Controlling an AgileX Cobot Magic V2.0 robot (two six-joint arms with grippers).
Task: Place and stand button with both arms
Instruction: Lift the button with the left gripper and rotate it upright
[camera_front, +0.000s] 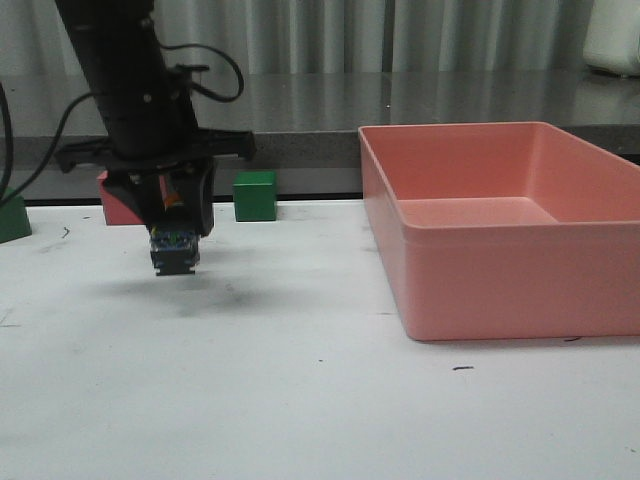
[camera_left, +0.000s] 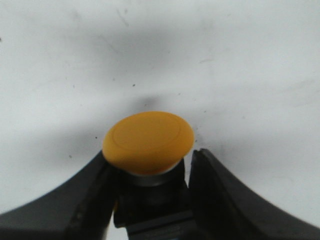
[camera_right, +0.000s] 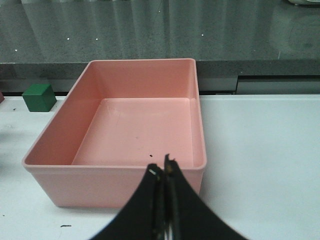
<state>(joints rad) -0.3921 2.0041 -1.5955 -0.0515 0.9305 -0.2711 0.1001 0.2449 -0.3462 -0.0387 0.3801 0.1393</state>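
My left gripper (camera_front: 180, 228) hangs above the left part of the white table, shut on the button (camera_front: 174, 250). The button's clear bluish contact block sticks out below the fingers, clear of the table, with a shadow under it. In the left wrist view the round yellow cap (camera_left: 148, 142) sits between the two black fingers of the left gripper (camera_left: 150, 156), which press on the black body. My right gripper (camera_right: 162, 167) is shut and empty, held high and well back from the pink bin. It is out of the front view.
A large empty pink bin (camera_front: 500, 270) stands on the right, also in the right wrist view (camera_right: 115, 182). A green cube (camera_front: 255, 195) and a pink cube (camera_front: 118, 200) sit at the table's back edge. Another green object (camera_front: 12, 215) is at the far left.
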